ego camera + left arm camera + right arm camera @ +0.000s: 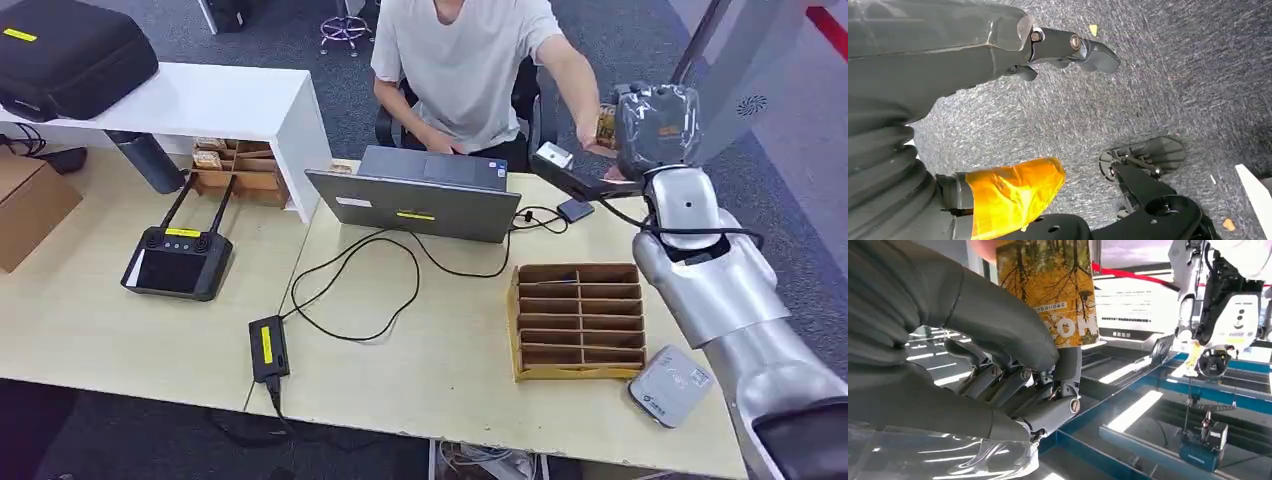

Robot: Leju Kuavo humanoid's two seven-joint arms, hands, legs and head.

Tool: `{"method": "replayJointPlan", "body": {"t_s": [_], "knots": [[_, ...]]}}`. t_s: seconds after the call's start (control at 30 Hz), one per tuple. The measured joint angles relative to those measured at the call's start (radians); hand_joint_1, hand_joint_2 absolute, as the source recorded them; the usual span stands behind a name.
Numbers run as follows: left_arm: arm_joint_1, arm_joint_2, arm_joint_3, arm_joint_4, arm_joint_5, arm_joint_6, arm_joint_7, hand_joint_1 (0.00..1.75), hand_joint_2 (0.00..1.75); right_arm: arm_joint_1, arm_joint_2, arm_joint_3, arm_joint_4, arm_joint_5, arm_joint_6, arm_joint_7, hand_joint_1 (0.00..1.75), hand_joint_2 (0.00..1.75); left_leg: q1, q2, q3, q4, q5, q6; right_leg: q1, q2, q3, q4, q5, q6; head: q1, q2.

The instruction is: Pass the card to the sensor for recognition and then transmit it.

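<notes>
My right hand [655, 125] is raised beyond the table's far right edge and pinches a card [604, 127] printed with yellow autumn trees. In the right wrist view the card [1053, 295] sits between the thumb and the fingers of my right hand [1013, 365]. A seated person's hand [592, 140] reaches to the card and touches its far end; that person's fingertips [984, 247] show at the card's edge. The grey-white card sensor [672, 385] lies on the table's near right corner. My left hand [1068, 47] hangs over the carpet with its fingers apart, holding nothing.
A wooden slotted card rack [577, 320] stands beside the sensor. A laptop [420, 195] with trailing cables, a black power brick [268, 347] and a handheld controller [180, 260] lie on the table [440, 370]. A black case [70, 55] rests on a white shelf, far left.
</notes>
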State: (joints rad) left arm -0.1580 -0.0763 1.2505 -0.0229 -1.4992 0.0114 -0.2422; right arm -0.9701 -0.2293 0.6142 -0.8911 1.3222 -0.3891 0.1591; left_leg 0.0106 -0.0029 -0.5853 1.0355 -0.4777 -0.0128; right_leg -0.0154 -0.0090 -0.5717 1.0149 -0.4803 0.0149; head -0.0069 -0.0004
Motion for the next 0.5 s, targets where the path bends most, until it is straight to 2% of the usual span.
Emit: {"method": "replayJointPlan", "body": {"t_s": [0.1, 0.13, 0.27, 0.5], "knots": [[0.0, 0.0, 0.0, 0.0, 0.0, -0.002, 0.001, 0.0, 1.75, 0.0, 0.0, 0.0, 0.005, 0.0, 0.0, 0.001, 1.75, 1.75, 0.0, 0.0, 0.0, 0.0, 0.0, 0.0, 0.0, 0.0, 0.0, 0.0, 0.0, 0.0, 0.0, 0.0], [0.0, 0.0, 0.0, 0.0, 0.0, -0.006, 0.004, 0.0, 1.75, 0.0, 0.0, 0.0, 0.006, 0.0, 0.002, 0.002, 0.0, 1.75, 0.0, 0.0, 0.0, 0.0, 0.0, 0.0, 0.0, 0.0, 0.0, 0.0, 0.0, 0.0, 0.0, 0.0], [0.001, 0.0, -0.002, -0.002, 0.0, -0.012, 0.009, 0.0, 1.75, 0.0, 0.0, 0.005, 0.007, 0.001, 0.006, 0.003, 0.0, 1.75, 0.0, 0.0, 0.0, 0.0, 0.0, 0.0, 0.0, 0.0, -0.001, 0.0, 0.0, 0.0, 0.0, 0.0], [0.002, -0.005, -0.005, -0.011, 0.001, 0.017, -0.007, 0.0, 1.75, 0.0, 0.0, 0.014, 0.008, 0.001, 0.013, 0.009, 0.0, 1.75, 0.0, 0.001, 0.0, 0.0, 0.0, 0.0, 0.0, 0.0, -0.001, 0.0, 0.0, 0.0, 0.0, 0.0]]}}
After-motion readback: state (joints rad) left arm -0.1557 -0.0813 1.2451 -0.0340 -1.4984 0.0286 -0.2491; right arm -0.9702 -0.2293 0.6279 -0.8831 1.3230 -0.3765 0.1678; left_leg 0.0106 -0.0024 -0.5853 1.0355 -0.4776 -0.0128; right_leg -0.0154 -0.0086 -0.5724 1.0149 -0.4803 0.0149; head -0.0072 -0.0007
